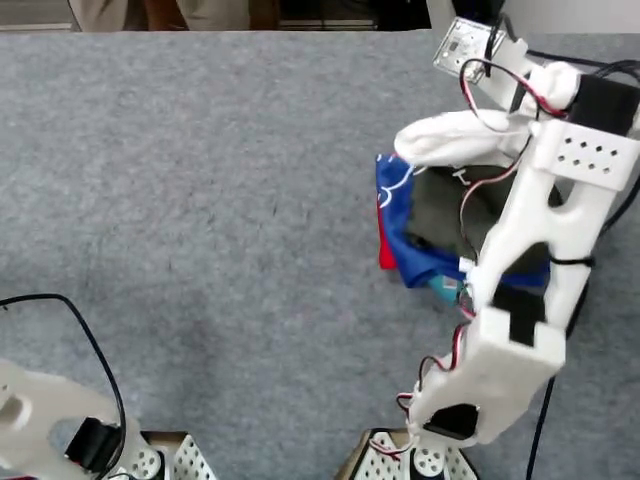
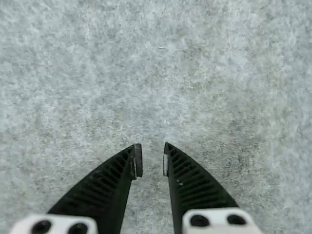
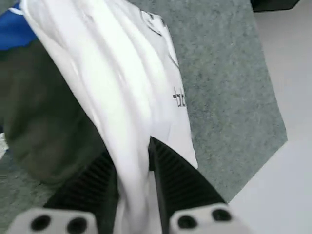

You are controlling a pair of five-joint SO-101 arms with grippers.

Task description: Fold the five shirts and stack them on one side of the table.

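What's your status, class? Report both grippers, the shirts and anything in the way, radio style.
Right gripper shut on white shirt, over the stack. Left gripper nearly shut, empty, over the table. No obstruction seen.

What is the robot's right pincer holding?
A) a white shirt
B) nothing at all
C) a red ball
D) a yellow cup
A: the right pincer is shut on a white cloth shirt, and the cloth runs down between its two black fingers.
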